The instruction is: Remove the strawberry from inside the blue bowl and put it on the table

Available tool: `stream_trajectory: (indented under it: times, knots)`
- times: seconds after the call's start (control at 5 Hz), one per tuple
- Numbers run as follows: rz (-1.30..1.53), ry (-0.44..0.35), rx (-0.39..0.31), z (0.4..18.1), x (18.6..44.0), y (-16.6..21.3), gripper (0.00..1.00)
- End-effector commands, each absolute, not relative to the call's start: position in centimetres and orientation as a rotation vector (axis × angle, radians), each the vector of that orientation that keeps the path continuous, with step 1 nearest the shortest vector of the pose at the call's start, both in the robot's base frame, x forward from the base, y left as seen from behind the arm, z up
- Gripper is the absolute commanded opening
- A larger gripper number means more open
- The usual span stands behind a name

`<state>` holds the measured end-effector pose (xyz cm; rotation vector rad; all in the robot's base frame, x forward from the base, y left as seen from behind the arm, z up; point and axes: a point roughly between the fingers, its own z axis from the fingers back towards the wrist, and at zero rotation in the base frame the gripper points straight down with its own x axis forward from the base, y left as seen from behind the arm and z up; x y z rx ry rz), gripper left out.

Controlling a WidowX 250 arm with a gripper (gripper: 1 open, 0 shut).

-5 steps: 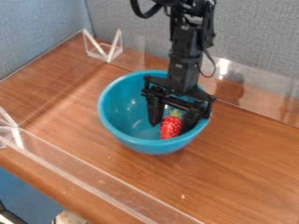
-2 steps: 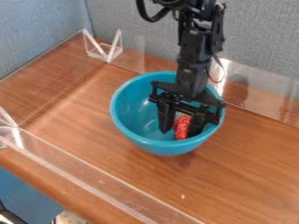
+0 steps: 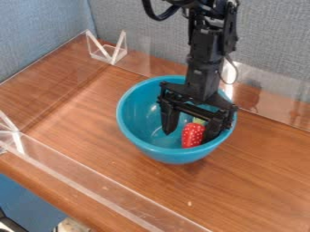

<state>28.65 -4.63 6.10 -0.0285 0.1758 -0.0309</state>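
A black robot arm (image 3: 204, 36) drops in from the top centre-right of the frame, its gripper (image 3: 193, 116) pointing straight down into the blue bowl (image 3: 143, 113), which sits a little right of centre on the table (image 3: 72, 100). The jaws stand apart, one black finger each side of the strawberry (image 3: 193, 135); the fingers flank the fruit w/o visibly pinching it, though whether a pad brushes it can't be told at this res. The strawberry, red, lies low in the bowl's right-hand interior, near the inner wall, just under the gripper's crossbar. Its green top is visible at its upper end. The bowl's glossy teal inside catches light on the left; its near rim faces the lower centre of the frame.

Table surface: reddish-brown wood w/ visible grain, running diagonally from upper left to lower right. Clear acrylic walls (image 3: 109, 45) edge it: one set of upright panels at upper left, a low strip along the front edge at lower left, another behind the bowl at right. A grey-blue partition (image 3: 49, 23) fills the upper-left bkgd. Cables loop off the arm's upper section at top centre.
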Motion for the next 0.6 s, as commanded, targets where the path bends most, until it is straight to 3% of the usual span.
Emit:
stream_trajectory:
  times: [0.0,0.4]
  knots:
    - [-0.045,0.101,-0.037,7.97,29.15,-5.14,1.0]
    - [-0.043,0.094,-0.043,7.91,29.29,-5.4,1.0]
